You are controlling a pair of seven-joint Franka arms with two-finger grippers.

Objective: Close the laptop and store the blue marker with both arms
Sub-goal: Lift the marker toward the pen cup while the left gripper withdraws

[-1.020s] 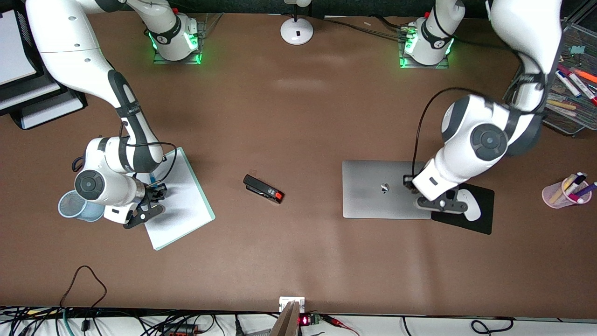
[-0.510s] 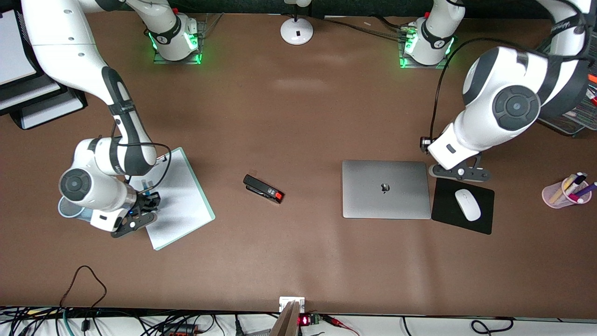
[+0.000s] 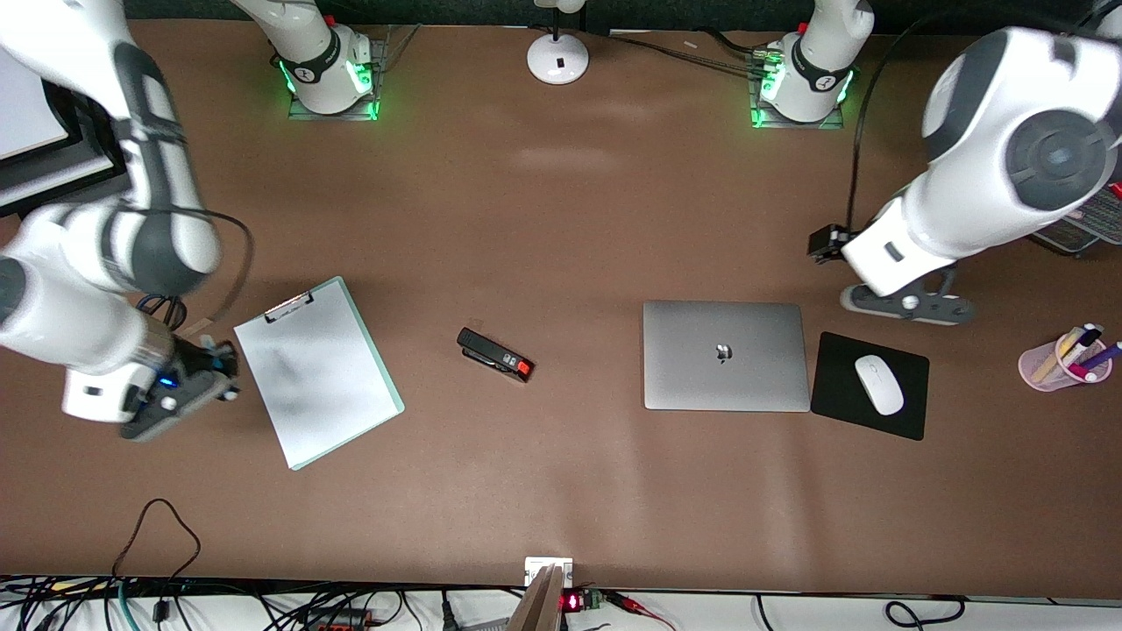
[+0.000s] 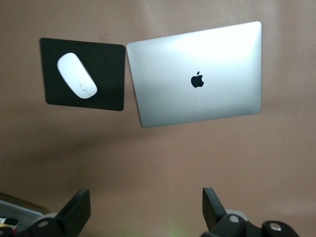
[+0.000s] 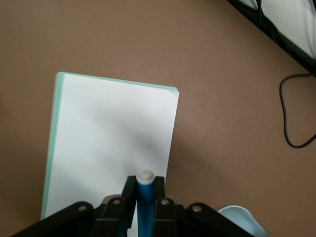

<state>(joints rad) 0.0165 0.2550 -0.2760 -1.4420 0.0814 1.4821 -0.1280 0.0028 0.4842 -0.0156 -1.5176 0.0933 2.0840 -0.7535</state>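
Laptop [image 3: 726, 355]: we see it closed at frame centre-right, dark apple logo [image 4: 197, 79] on the lid.
Left gripper [image 4: 143, 210]: fingers spread wide, empty.
Right gripper [image 5: 143, 190]: we see it clamping the blue marker [image 5: 144, 205].

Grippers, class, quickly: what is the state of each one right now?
Left gripper: open, empty, above the brown table near the closed silver-grey laptop.
Right gripper: shut on the slim bright-blue marker, beside the white clipboard.
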